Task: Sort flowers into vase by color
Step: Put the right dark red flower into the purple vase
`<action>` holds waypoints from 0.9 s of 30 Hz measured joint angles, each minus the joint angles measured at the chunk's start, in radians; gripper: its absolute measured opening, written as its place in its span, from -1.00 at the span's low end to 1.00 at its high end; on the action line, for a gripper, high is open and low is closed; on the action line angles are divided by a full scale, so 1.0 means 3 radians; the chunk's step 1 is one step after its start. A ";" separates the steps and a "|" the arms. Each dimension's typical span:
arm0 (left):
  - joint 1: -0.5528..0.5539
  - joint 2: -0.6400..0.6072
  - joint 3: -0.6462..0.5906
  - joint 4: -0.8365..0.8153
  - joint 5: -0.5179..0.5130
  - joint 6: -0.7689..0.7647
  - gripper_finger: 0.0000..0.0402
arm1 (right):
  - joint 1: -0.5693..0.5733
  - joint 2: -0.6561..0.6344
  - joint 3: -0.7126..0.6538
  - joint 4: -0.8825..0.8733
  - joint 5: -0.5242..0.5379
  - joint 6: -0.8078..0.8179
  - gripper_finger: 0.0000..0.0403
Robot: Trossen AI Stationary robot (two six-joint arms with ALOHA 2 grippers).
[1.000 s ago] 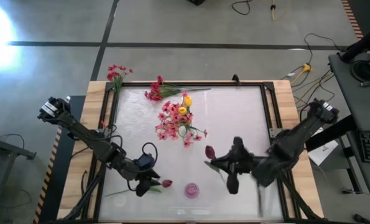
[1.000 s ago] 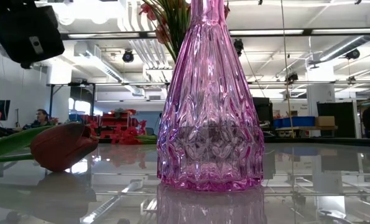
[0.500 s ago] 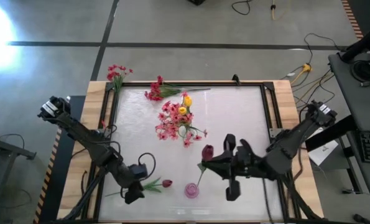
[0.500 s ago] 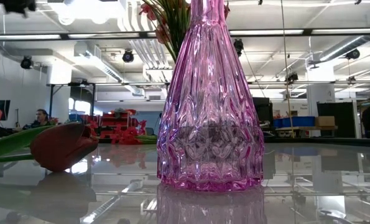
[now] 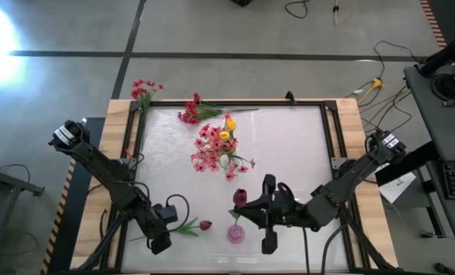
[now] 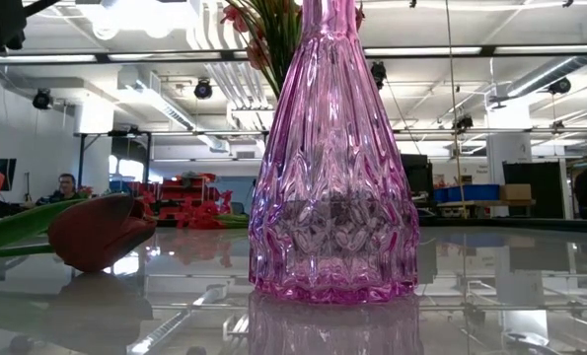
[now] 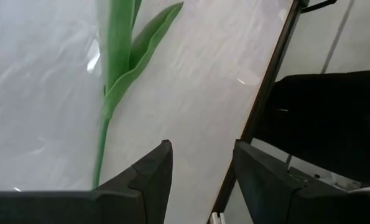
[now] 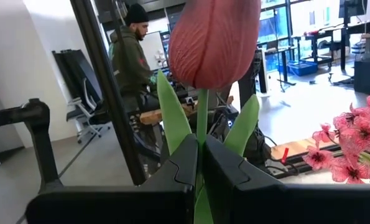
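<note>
beside the pink vase [image 5: 235, 233], right tool [image 8: 199, 163] clamps dark red tulip [image 8: 213, 38], stem base hidden, left tool [image 7: 200, 171] parted

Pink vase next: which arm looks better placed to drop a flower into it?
The right. Its gripper already grips a dark red tulip just beside the pink vase; the left gripper sits open and empty.

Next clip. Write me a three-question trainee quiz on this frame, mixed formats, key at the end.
1. True or false: the right claw holds a dark red tulip by its stem.
2. The left claw is: A) gripping a stem, B) open and empty, C) inside the vase.
3. Fill in: a second red tulip lies on the table beside the pink ____.

Key: 1 true; 2 B; 3 vase.
</note>
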 joint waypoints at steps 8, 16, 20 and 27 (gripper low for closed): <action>-0.0016 0.0067 0.0000 -0.0035 -0.0011 0.0069 -0.21 | 0.0000 0.0022 0.0000 -0.0098 0.0001 -0.0006 -0.94; -0.0018 0.0078 0.0000 -0.0060 -0.0212 0.0326 -0.21 | -0.0022 0.0169 -0.0005 -0.0385 0.0000 0.0230 -0.94; -0.0020 0.0078 0.0000 -0.0066 -0.0237 0.0417 -0.21 | -0.0022 0.0183 -0.0003 -0.0542 -0.0032 0.0228 -0.90; -0.0021 0.0136 0.0336 -0.0406 -0.0467 0.0763 -0.21 | -0.0022 0.0141 0.0042 -0.0911 -0.0046 0.0271 -0.47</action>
